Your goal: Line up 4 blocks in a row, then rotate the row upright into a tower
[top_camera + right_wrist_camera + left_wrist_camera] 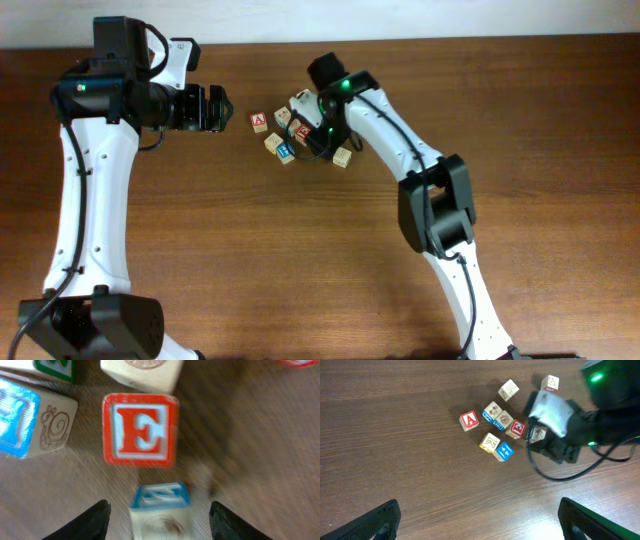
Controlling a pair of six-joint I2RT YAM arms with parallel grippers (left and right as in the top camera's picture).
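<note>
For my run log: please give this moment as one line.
left pincer: open, empty | right pincer: open, straddling blue-letter block, gaps both sides | red E block: just ahead, untouched

Brown wooden table (250, 260) filling almost the whole overhead picture, with thin dark lines in the wood. White wall (420, 18) in a narrow strip along the top edge. Little A block (259, 122) flat on the table, upper middle of the frame, red and white letter side up.
</note>
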